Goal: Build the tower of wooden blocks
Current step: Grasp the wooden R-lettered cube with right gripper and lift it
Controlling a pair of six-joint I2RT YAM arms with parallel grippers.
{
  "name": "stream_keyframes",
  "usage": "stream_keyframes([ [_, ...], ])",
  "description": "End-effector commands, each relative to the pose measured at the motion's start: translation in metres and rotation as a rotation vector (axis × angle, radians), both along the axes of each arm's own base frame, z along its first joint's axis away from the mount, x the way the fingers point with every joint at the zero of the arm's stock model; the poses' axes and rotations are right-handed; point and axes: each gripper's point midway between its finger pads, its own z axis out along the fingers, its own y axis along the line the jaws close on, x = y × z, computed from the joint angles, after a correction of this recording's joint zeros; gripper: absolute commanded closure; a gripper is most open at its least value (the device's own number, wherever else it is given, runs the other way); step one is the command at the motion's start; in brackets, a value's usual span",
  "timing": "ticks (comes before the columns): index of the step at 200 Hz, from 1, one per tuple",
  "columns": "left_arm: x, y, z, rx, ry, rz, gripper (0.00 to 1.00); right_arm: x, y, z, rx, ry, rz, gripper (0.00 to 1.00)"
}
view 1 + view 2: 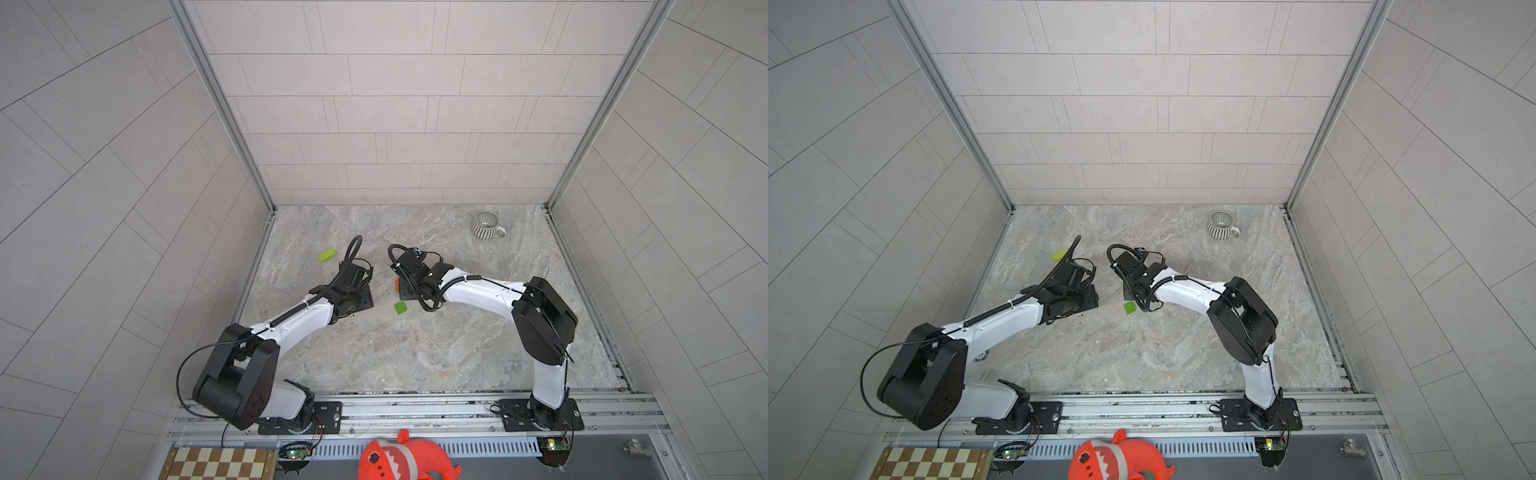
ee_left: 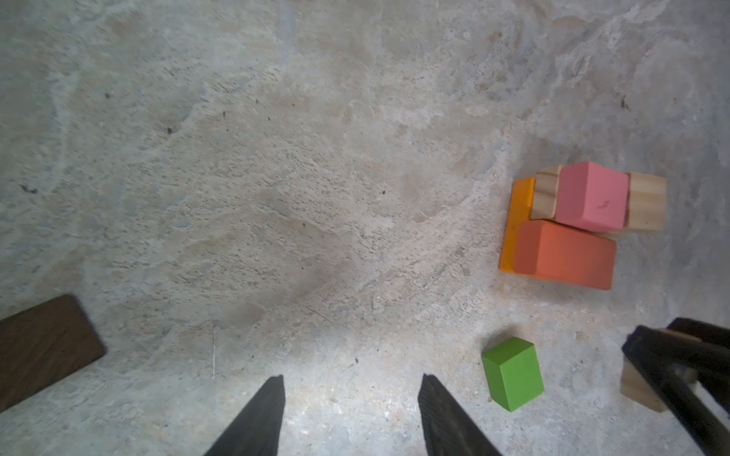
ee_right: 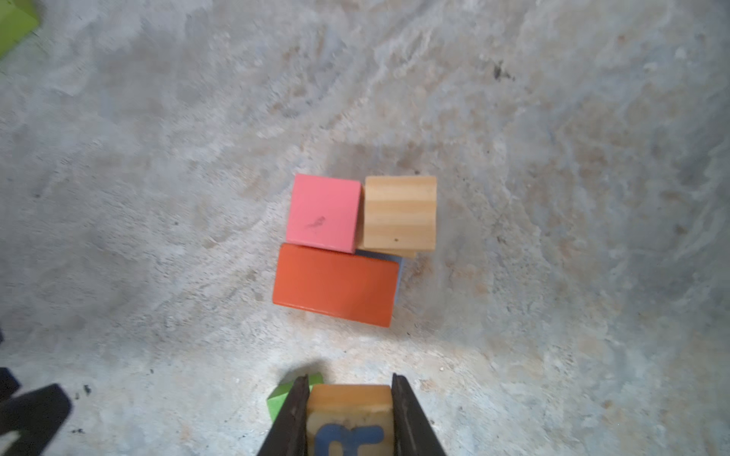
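Right gripper grips 1 tan lettered wooden cube near the flat orange wooden block; next, probably set it on top. Left gripper jaws stand apart, empty.

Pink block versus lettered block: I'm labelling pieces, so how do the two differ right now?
The pink block is painted pink; the lettered block is bare wood with a blue letter. The pink block rests in the cluster beside the orange block, with no hand on it; the lettered block is clamped in the right hand. Both are small wooden blocks.
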Motion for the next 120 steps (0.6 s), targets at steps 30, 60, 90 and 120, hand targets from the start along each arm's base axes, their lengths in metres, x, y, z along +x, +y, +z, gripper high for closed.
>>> stream_keyframes([
  [30, -0.001, 0.002, 0.003, -0.002, -0.013, 0.005, 0.40, 0.008, 0.009, -0.009, -0.035, 0.029, -0.006, 0.80],
  [60, -0.001, 0.003, 0.001, 0.005, -0.011, 0.006, 0.40, 0.012, 0.015, -0.015, -0.035, 0.039, -0.010, 0.80],
  [90, -0.001, 0.003, 0.000, 0.006, -0.011, 0.002, 0.40, 0.016, 0.017, -0.018, -0.045, 0.038, -0.014, 0.80],
  [120, -0.001, 0.003, 0.000, 0.004, -0.015, 0.000, 0.40, 0.020, 0.020, -0.019, -0.051, 0.037, -0.017, 0.80],
])
